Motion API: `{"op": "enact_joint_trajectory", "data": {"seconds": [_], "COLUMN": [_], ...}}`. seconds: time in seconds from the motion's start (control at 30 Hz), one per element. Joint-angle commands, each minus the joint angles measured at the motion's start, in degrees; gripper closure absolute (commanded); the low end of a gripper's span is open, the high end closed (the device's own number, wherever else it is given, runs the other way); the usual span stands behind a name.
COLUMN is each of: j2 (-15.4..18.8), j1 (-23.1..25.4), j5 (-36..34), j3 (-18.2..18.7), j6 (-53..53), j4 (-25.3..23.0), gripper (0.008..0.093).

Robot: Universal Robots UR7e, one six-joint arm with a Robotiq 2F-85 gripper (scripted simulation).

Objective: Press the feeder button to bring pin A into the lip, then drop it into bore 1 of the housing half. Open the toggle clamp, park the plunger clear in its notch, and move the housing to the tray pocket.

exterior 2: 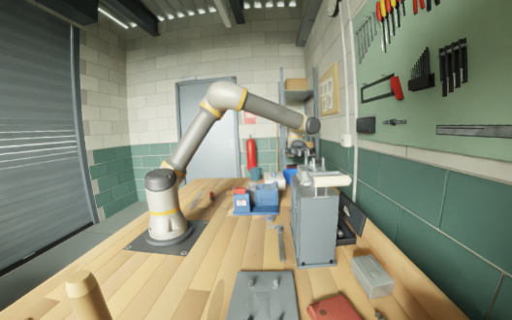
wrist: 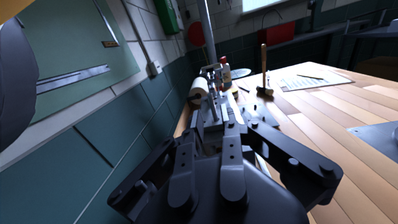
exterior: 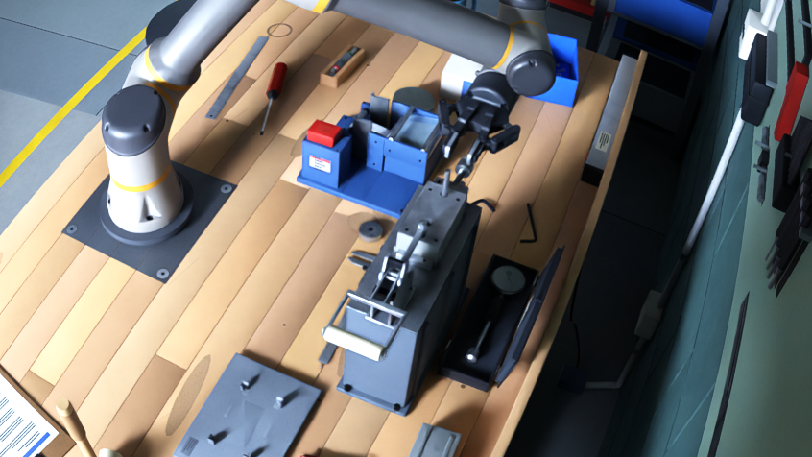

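Observation:
The housing half (exterior: pixel 439 206) sits on top of the grey fixture block, with a pin (exterior: pixel 446 183) standing upright in it at its far end. My gripper (exterior: pixel 461 166) hovers just beyond that end of the fixture, part-closed and holding nothing. The toggle clamp (exterior: pixel 404 250) lies along the housing top, its cream-handled lever (exterior: pixel 353 341) at the near end. The blue feeder (exterior: pixel 375 154) with its red button (exterior: pixel 323 132) stands to the left of my gripper. The wrist camera looks along the fixture (wrist: pixel 214 112) past my fingers (wrist: pixel 208 137).
The grey tray plate (exterior: pixel 250 406) lies on the bench near the front edge. A dial gauge case (exterior: pixel 499 318) sits open to the right of the fixture, a hex key (exterior: pixel 529 223) beside it. A blue bin (exterior: pixel 559 71) stands behind my wrist, and a screwdriver (exterior: pixel 272 94) lies far left.

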Motion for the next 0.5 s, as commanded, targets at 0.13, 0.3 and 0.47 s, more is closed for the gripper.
{"op": "enact_joint_trajectory", "data": {"seconds": [0.13,0.3,0.47], "j2": [-0.8,-1.9,-2.9], "j1": [0.0,0.0,0.0], "j5": [0.0,0.0,0.0], "j3": [-1.2,-3.5,-6.7], "j6": [0.0,0.0,0.0], "j4": [1.9,5.2,9.5], "gripper": [0.0684,0.0684,0.0684]}}
